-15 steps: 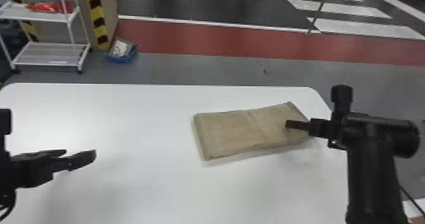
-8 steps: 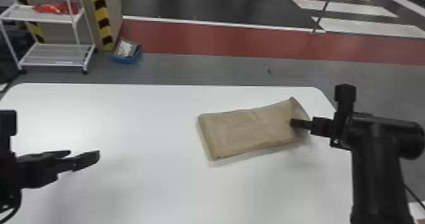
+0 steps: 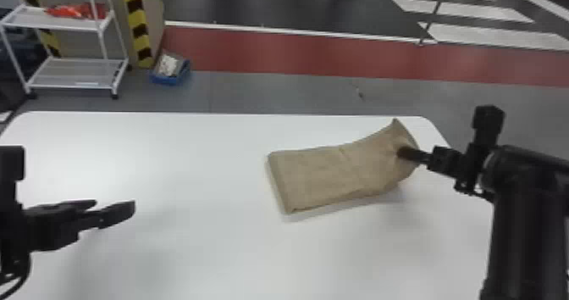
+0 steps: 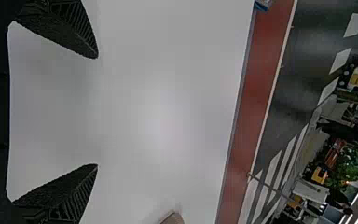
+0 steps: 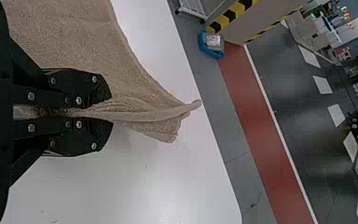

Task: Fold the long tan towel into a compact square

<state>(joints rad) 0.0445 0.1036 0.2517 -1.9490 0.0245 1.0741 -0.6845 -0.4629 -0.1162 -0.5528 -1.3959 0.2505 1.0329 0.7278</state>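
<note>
Towel [image 3: 313, 176], tan, folded flat into a rectangle, on the white table [image 3: 190, 252], right of center, right end raised. Left pincer [image 3: 113, 205] over the table's left side, released, fingers spread. Right pincer [image 3: 404, 152] clenched on the towel's raised end. Small pinched ridge [image 5: 168, 112] sticks out past its fingertips.

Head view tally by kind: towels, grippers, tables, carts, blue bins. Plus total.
Towel: 1
Grippers: 2 (left gripper, right gripper)
White table: 1
White cart: 1
Blue bin: 1
Total: 6
</note>
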